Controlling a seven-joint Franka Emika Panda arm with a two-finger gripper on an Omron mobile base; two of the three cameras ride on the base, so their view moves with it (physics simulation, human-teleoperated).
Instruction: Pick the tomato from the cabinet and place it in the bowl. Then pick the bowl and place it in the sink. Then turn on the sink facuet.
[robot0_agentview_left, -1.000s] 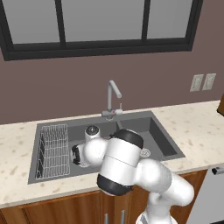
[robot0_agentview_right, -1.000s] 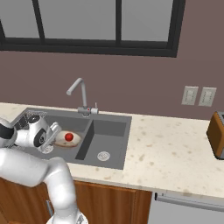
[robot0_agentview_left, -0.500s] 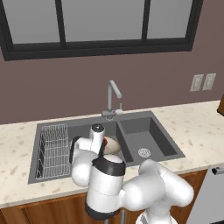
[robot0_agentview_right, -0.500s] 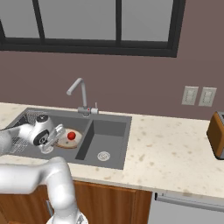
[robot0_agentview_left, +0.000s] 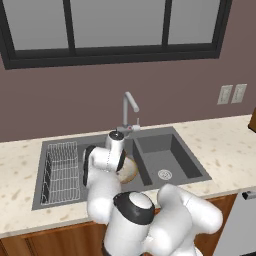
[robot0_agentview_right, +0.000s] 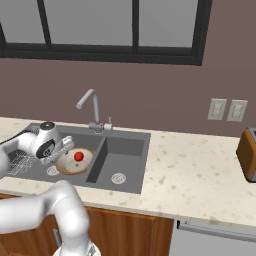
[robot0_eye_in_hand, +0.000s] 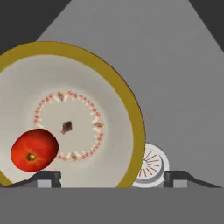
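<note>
Bowl (robot0_agentview_right: 74, 161) is sitting in the left basin of the sink (robot0_agentview_right: 127, 148), tomato (robot0_agentview_right: 78, 156) inside it, drain (robot0_eye_in_hand: 151, 165) being partly covered by the rim. Gripper (robot0_eye_in_hand: 113, 178) is hanging spread wide over the rim, nothing being held. Judged next: the hand is being cleared upward, then the faucet (robot0_agentview_left: 128, 110) lever should be approached at the far edge without the spout being struck. Compared with a second ago, the arm is being swung aside; more of the bowl is being exposed.
</note>
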